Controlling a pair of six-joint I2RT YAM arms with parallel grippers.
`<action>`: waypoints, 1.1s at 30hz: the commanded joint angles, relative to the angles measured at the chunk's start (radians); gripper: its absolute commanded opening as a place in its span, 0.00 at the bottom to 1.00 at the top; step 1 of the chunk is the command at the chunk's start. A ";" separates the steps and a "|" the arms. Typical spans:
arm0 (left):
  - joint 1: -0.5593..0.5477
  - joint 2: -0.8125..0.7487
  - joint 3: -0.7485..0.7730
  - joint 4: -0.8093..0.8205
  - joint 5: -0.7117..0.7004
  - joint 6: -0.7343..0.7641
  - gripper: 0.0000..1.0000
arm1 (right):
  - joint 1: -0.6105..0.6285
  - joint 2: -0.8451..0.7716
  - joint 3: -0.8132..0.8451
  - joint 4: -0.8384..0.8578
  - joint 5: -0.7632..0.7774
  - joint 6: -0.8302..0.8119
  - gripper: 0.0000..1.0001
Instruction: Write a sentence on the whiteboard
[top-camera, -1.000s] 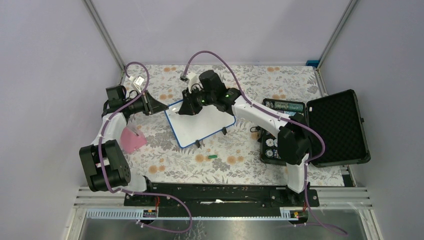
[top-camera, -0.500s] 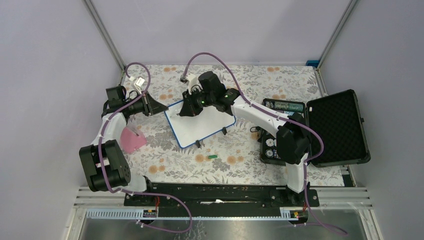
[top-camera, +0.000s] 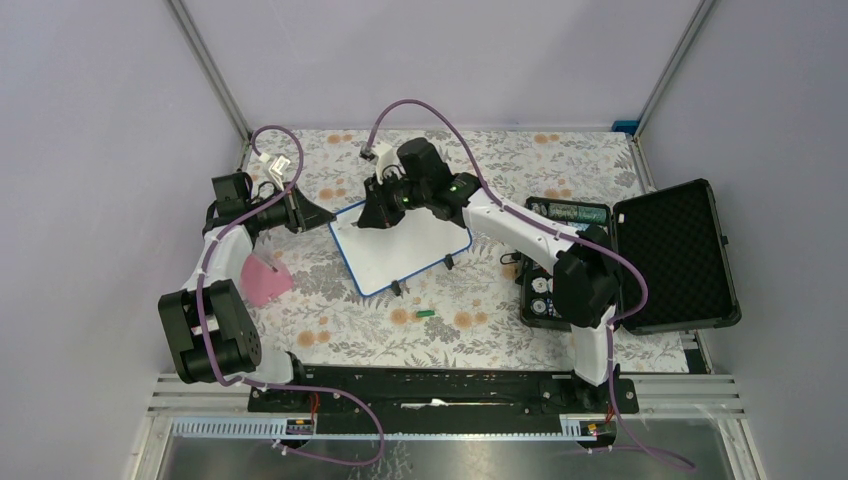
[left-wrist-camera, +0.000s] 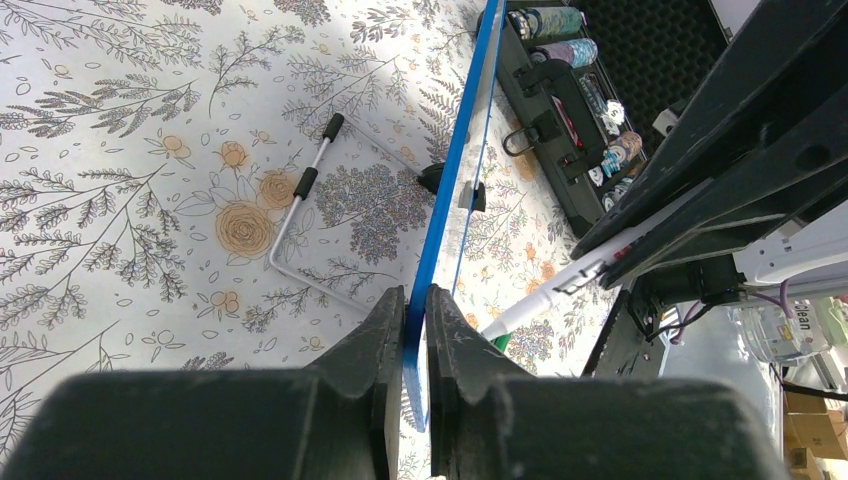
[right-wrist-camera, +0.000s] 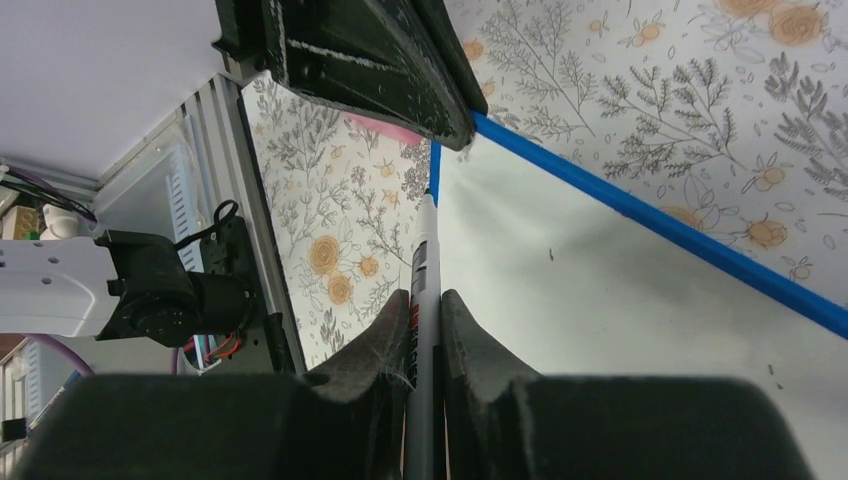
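Whiteboard (top-camera: 410, 250): blue-framed, set at a tilt on a wire stand (left-wrist-camera: 300, 195) near the middle of the floral desk (top-camera: 500, 160). The wrist view shows two small dark specks on its white surface.

Left hand (left-wrist-camera: 415, 300): closed on the board's blue frame at the left edge, with the frame pinched between both fingers.

Right hand (right-wrist-camera: 425, 300): closed on a white marker (right-wrist-camera: 423, 240), which runs straight out between the fingers. Its tip points at the board's surface close to the corner that the left hand grips. I cannot tell whether the tip touches the surface.

Other items: a small green cap (top-camera: 425, 314) lies on the desk just in front of the board. A pink cloth (top-camera: 262, 280) lies to the board's left, beside the left arm. An open black case (top-camera: 660, 255) sits at the right side of the desk, well apart from the board, with small items in its tray.
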 joint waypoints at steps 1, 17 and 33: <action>0.003 -0.017 0.013 -0.016 -0.010 0.027 0.00 | -0.010 0.004 0.072 0.009 -0.005 0.004 0.00; 0.003 -0.015 0.016 -0.015 -0.018 0.027 0.00 | -0.018 0.027 0.068 0.007 0.011 -0.015 0.00; 0.003 -0.014 0.016 -0.017 -0.017 0.031 0.00 | -0.043 0.065 0.112 -0.016 0.033 -0.015 0.00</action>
